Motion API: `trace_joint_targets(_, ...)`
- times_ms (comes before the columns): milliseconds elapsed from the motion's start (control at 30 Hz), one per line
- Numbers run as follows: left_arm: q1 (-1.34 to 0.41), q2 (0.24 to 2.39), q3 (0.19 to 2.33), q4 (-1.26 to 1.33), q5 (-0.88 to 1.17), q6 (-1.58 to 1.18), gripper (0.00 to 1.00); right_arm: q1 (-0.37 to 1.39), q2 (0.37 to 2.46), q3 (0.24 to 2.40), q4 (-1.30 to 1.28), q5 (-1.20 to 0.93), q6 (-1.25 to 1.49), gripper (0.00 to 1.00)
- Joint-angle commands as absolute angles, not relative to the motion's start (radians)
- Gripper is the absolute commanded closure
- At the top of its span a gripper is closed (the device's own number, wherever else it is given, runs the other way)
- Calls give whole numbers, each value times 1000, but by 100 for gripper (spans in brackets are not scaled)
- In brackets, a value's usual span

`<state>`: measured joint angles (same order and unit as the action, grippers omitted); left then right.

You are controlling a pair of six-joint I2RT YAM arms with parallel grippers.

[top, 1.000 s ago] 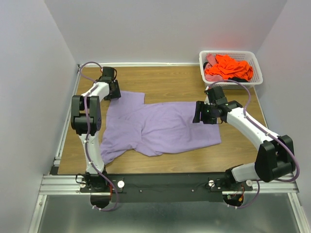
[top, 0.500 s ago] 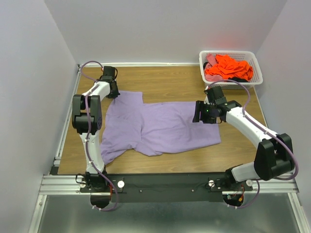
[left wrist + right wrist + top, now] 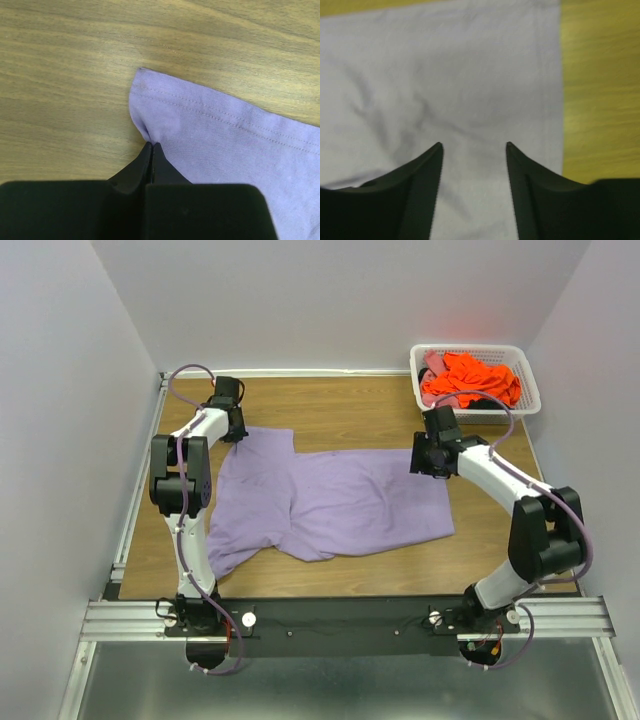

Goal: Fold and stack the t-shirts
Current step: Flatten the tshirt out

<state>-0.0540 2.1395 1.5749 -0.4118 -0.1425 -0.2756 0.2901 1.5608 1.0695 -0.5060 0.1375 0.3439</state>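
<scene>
Left gripper: jaws pressed together, pinching a puckered hem corner of the large lavender-purple cotton t-shirt. The rest of the cloth spreads flat ahead and to the right of its tips on the wooden table. Right gripper: jaws apart, holding nothing. The same shirt's cloth lies beneath both fingers, its hemmed edge just right of them. Beyond this gripper, a white plastic lattice basket contains crumpled bright orange t-shirts.

On the light wooden desk lie a spread lavender-purple cotton t-shirt and, far right, a white plastic lattice basket.
</scene>
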Motion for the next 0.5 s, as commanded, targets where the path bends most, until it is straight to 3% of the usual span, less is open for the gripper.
trace_joint_targets(0,-57,2152,1543,-468,-157,-267,100,242,1640,1112,-387,288,334,46)
trace_joint_targets(100,-55,2149,1557,-474,-146,-271,100,184,1687,1115,-313,255,327,50)
trace_joint_targets(467,-57,2143,1568,-466,-117,-278,100,78,1877,1215,-141,178,312,50)
